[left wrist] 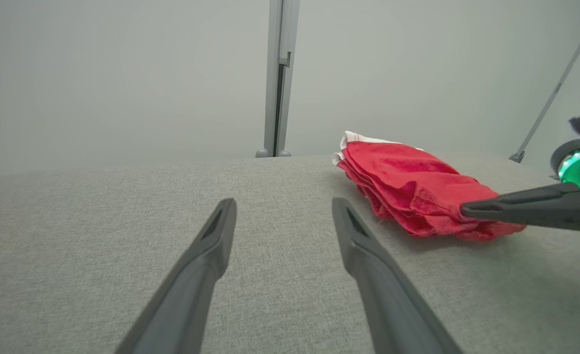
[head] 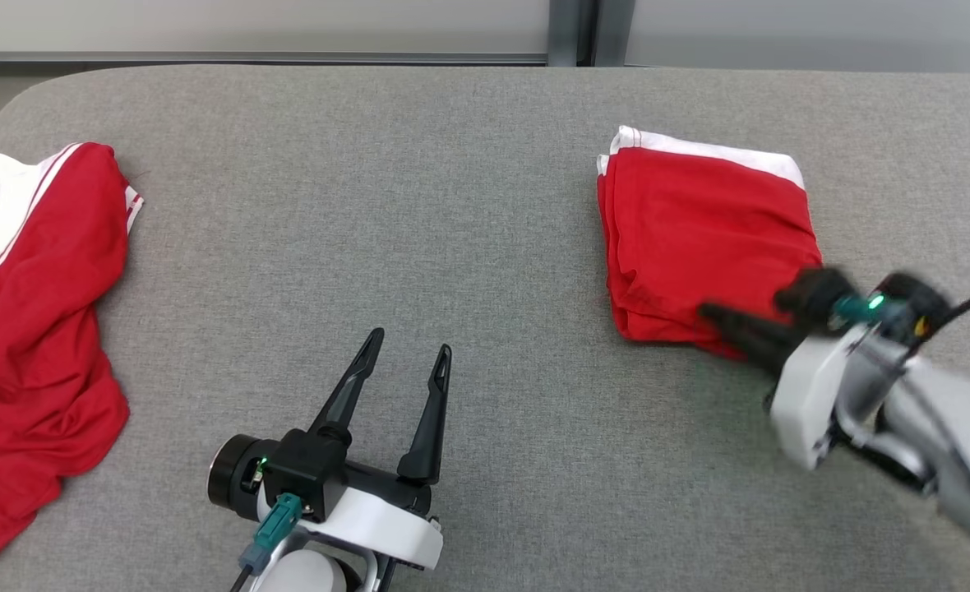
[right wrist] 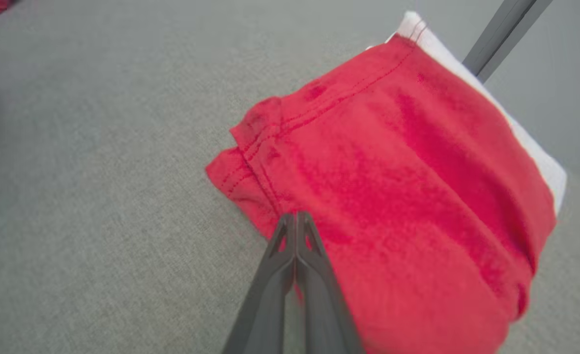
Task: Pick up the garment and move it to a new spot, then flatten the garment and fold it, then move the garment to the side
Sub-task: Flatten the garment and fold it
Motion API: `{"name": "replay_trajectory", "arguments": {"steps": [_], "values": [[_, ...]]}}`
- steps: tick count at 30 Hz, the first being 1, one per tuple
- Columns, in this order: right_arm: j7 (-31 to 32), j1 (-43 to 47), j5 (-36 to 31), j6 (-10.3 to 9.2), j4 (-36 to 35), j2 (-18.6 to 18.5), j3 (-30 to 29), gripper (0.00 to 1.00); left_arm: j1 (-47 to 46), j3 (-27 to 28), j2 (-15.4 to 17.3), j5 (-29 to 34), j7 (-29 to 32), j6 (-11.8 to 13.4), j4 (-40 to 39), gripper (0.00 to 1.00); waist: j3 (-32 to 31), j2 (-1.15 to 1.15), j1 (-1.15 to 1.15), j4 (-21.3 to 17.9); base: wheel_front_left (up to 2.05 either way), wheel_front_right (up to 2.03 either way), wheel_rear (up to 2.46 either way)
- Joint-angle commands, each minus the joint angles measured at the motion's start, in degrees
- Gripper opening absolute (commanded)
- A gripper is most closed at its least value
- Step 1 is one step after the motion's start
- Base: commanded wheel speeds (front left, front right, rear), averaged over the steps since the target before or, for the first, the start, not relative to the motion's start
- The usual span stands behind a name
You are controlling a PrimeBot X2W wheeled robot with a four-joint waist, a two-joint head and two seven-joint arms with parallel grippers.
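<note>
Grey woven tabletop (head: 485,205). Folded red cloth garment with white band (head: 699,230) upper right of head view. Right gripper (head: 709,314) clenched, tips against garment's lower edge, nearer arm. Left gripper (head: 412,341) splayed, lower centre, well apart.

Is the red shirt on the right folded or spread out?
Folded. The red shirt lies as a compact rectangle with stacked layered edges.

The head view looks steeply down on the grey tabletop (head: 485,205) from above its near edge. The left wrist view sits low, skimming along it toward the back wall (left wrist: 123,73). The right wrist view hangs close over the folded red garment (right wrist: 393,196), which all three views share.
</note>
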Motion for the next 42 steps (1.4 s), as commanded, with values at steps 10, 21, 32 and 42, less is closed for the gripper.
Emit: {"name": "replay_trajectory", "arguments": {"steps": [10, 21, 32, 42], "values": [[-6.8, -0.5, -3.8, -0.04, 12.0, 3.9, -4.9, 0.00, -0.9, -0.8, 0.2, -1.0, -0.1, 0.2, -0.4, 1.00, 0.6, 0.00, 0.00, 3.5, 0.00, 0.00, 0.00], [-14.8, 4.8, -0.3, -0.05, 18.5, 17.9, 2.8, 0.00, 0.5, -0.3, 0.2, -1.0, -0.1, 0.5, 0.0, 1.00, -1.9, 0.00, 0.00, 3.6, 0.00, 0.00, 0.00], [-17.6, 13.1, -9.0, -0.04, 11.3, 21.2, -15.6, 1.00, 6.5, 6.8, 0.2, -1.0, -0.1, 2.2, -1.9, 1.00, -9.4, 0.00, 0.00, -4.3, 0.00, 0.00, 0.00], [-17.5, 30.1, -26.2, -0.04, -4.8, 23.6, -38.6, 1.00, 13.7, 15.3, 0.2, -0.4, -0.1, 0.4, -4.2, 1.00, -14.9, 0.00, 0.00, -9.7, 0.00, 0.00, 0.00]]}}
